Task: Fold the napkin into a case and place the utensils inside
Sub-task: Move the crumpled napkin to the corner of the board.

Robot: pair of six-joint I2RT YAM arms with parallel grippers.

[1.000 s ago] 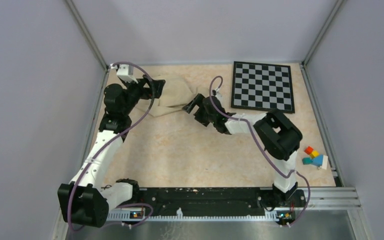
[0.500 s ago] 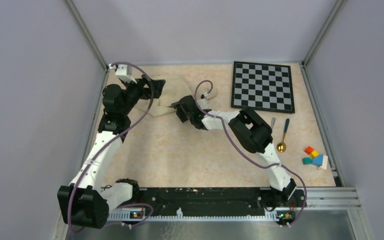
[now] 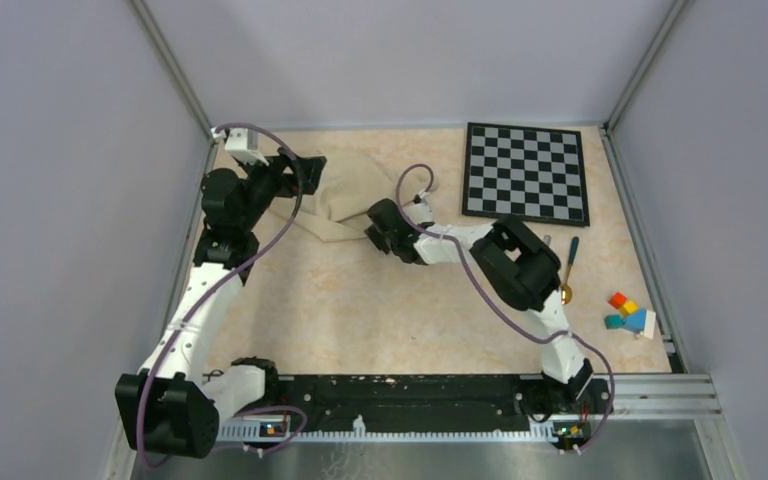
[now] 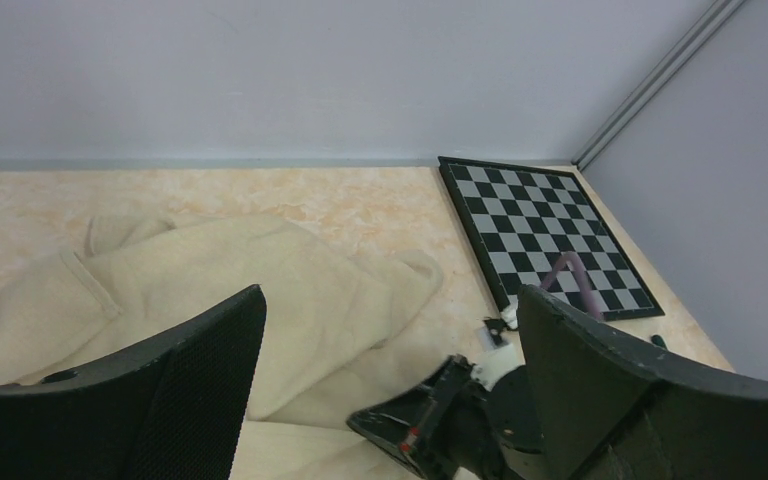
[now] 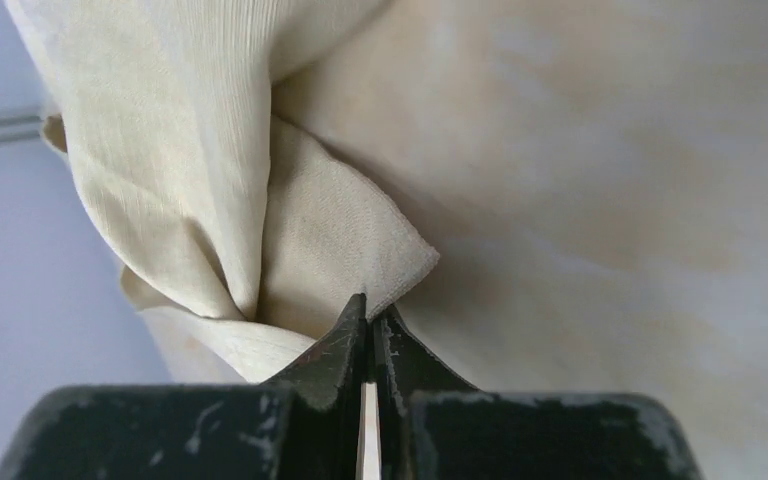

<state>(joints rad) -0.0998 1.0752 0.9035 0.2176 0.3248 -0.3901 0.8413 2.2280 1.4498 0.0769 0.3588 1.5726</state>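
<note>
1. Left gripper [image 3: 308, 172]: at 11 o'clock on the table [image 3: 360, 310], over the napkin's 9 o'clock edge. Its jaws stand wide apart and hold nothing; in the left wrist view both fingers [image 4: 160, 400] frame the cloth below.
2. Napkin [image 3: 345, 195]: a loose, rumpled beige heap at 11 to 12 o'clock on the table, lying between the two grippers. It is not yet shaped into a pouch.
3. Right gripper [image 3: 375, 222]: at the napkin's 4 o'clock edge. The jaws are pressed together on the hem; in the right wrist view the folds gather at the tips, and one free corner sticks out toward 2 o'clock.
4. Checkered board [image 3: 527, 172]: flat at 1 o'clock, well apart from the napkin.
5. Knife [image 3: 546, 241]: at 3 o'clock; only a short silver end shows beside the right arm's elbow.
6. Spoon [image 3: 568, 270]: just beside the knife, dark handle pointing to 12 o'clock, gold bowl partly hidden by the arm.
7. Coloured blocks [image 3: 628, 312]: clustered at 4 o'clock, near the table's right rail.
</note>
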